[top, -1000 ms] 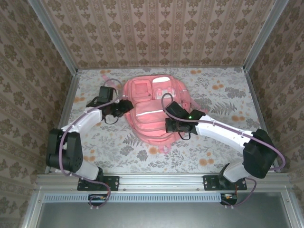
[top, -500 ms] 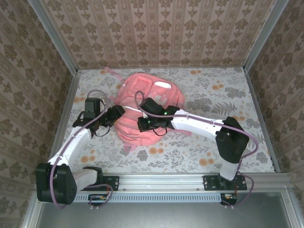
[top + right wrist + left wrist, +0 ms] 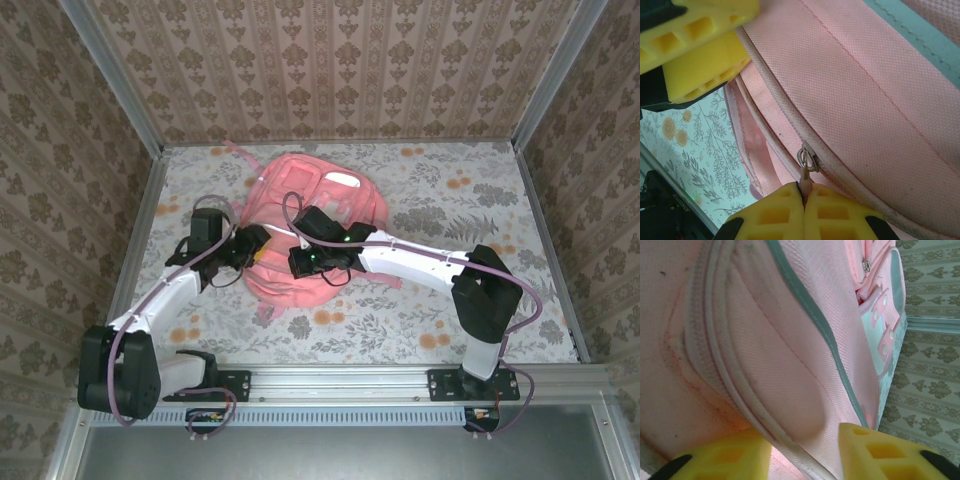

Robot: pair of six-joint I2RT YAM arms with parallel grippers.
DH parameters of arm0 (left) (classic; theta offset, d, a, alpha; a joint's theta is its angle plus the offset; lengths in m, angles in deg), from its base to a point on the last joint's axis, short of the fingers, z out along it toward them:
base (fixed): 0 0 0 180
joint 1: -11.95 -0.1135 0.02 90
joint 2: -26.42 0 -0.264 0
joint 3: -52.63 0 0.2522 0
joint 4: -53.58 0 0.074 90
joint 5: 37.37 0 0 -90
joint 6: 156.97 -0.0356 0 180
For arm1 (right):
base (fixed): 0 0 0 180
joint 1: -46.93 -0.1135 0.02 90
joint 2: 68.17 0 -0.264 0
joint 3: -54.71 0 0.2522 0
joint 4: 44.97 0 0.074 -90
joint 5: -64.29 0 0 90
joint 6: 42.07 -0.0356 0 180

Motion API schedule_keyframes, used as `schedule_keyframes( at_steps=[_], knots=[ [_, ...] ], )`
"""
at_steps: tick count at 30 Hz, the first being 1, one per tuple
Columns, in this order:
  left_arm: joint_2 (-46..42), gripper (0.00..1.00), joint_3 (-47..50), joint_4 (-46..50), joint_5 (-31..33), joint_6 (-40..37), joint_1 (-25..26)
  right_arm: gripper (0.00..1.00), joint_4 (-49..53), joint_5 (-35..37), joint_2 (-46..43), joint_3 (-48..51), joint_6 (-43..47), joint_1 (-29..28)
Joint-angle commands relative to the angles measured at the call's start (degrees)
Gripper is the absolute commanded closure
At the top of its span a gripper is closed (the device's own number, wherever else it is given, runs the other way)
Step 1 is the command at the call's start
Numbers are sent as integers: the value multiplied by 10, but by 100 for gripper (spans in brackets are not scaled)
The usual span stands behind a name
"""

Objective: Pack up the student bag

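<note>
Student bag (image 3: 322,200): 1; right gripper (image 3: 804,196) pinches its zipper pull (image 3: 808,160), left gripper (image 3: 800,439) spread around its edge.

the bag (image 3: 335,200) is filling the middle of the table (image 3: 470,230), the left gripper (image 3: 262,248) and right gripper (image 3: 296,266) are crowding its near-left edge; bare surface is lying open to the right and in front

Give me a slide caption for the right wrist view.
Right gripper pinches the zipper pull on the pink student bag while the left gripper sits at its edge.
</note>
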Motion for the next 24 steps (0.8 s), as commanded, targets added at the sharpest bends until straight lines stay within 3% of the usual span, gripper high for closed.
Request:
schedule_keyframes(
  at_steps=[1, 5, 10, 13, 24],
  knots=[
    [-1, 71, 9, -5, 38, 8, 6, 100, 18, 38, -24, 4, 1, -3],
    [-8, 90, 21, 5, 70, 4, 6, 100, 67, 113, -40, 16, 7, -3],
    [-12, 100, 13, 34, 87, -31, 2, 100, 125, 193, -85, 51, 18, -1],
    [-14, 100, 8, 42, 85, -42, 0, 100, 156, 238, -103, 63, 20, 15],
    [16, 100, -30, 62, 25, -106, 2, 100, 172, 231, -85, 37, -33, 99]
  ],
)
